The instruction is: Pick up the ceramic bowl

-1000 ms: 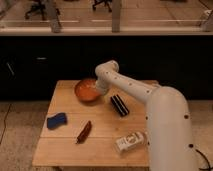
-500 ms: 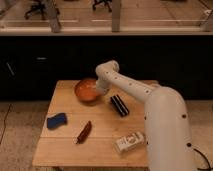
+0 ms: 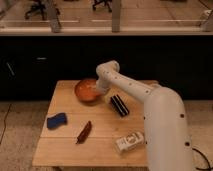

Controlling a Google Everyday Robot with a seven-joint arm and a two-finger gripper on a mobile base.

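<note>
The ceramic bowl (image 3: 86, 91), round, shallow and glossy orange with a darker rim, rests on the wooden table (image 3: 65, 150) near its back edge. My white arm reaches in from the right and bends down over it. The gripper (image 3: 99, 90) hangs at the bowl's right rim, open, its tips low against the rim. I cannot tell whether they touch the bowl. The bowl's right edge is partly hidden behind the gripper.
A black ribbed object (image 3: 119, 105) lies just right of the bowl, under the arm. A blue sponge (image 3: 56, 120) lies at the left, a dark red stick-shaped item (image 3: 84, 132) in the middle front, and a white packet (image 3: 129, 142) at the front right. A dark cabinet wall stands behind the table.
</note>
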